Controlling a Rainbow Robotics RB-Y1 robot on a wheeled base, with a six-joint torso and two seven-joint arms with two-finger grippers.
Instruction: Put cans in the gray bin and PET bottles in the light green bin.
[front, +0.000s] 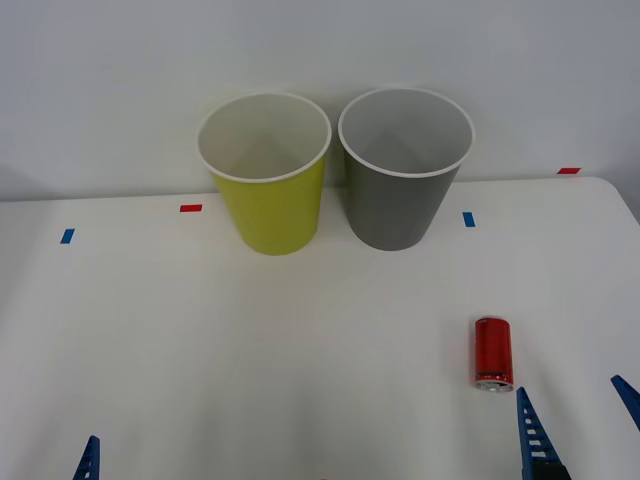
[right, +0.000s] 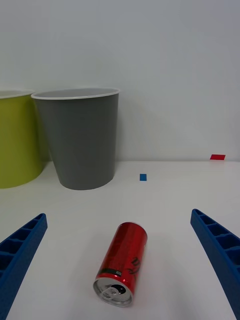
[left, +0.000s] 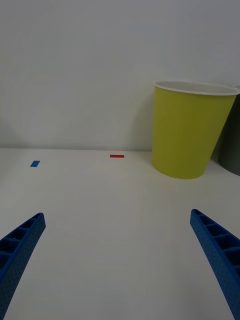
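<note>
The right gripper (front: 578, 415), released with fingers spread, sits at the near edge at five o'clock; the left gripper (left: 120, 260), likewise released, waits at seven o'clock. A red can (front: 493, 353) lies on its side on the white surface (front: 250, 350) just ahead. Best closed across its round body. Open room lies toward the gray bin (front: 405, 170) at twelve o'clock, the light green bin (front: 265, 175) beside it.

I am working at what looks like a lab test bench: a plain white table (front: 200, 340) against a bare white wall (front: 320, 50), with small blue and red tape marks (front: 190, 208) lying along the table's far edge.
</note>
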